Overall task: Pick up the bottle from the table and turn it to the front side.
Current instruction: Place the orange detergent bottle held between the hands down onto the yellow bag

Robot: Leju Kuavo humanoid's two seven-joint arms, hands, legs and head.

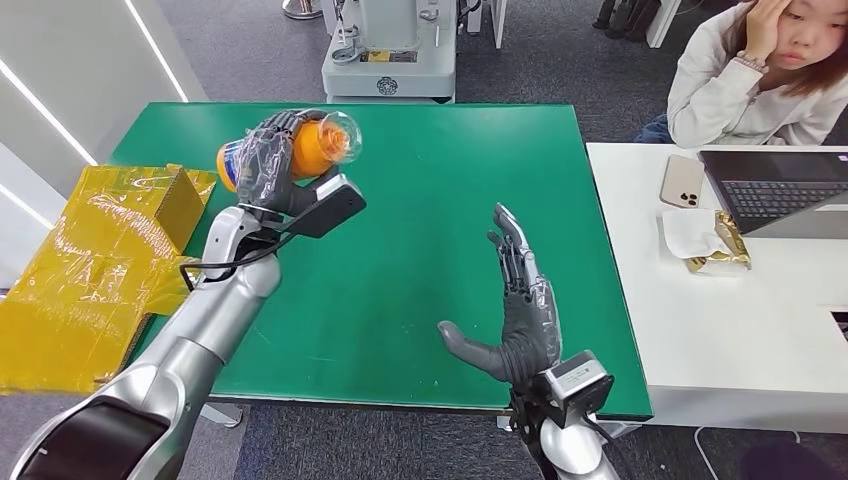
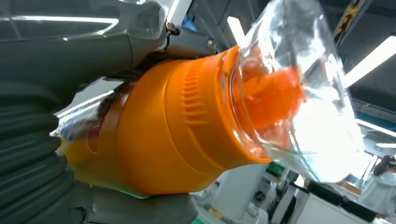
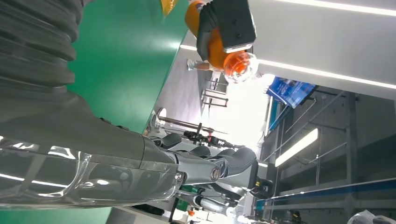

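Above the table, toward ten o'clock: the bottle (image 1: 300,148) hangs clear of the green table (image 1: 450,200), lying roughly on its side with its clear cap pointing to about two o'clock.
Left hand: the left hand (image 1: 268,155) wraps around the bottle's orange body, fingers curled over it and the thumb underneath.
Right hand: the right hand (image 1: 520,300) hovers high over the table near five o'clock, fingers spread and straight, thumb out, holding nothing.
Bottle shape: a squat orange shoulder (image 2: 187,121) with fine moulded ribs, an orange spout under a clear domed cap (image 2: 303,93), and a blue-edged label at the base end.
Material: smooth, glossy hard plastic; the clear cap looks thin.
Handling: probably light and fairly stiff, but slick, so it could twist in the grip while being turned.
Where to hold: the broad body is the safest place; the clear cap looks likely to pop off or crack if squeezed.
Surroundings: yellow film-wrapped cardboard (image 1: 90,270) lies at nine o'clock; a person (image 1: 750,70) sits at two o'clock beside a white desk (image 1: 720,330).
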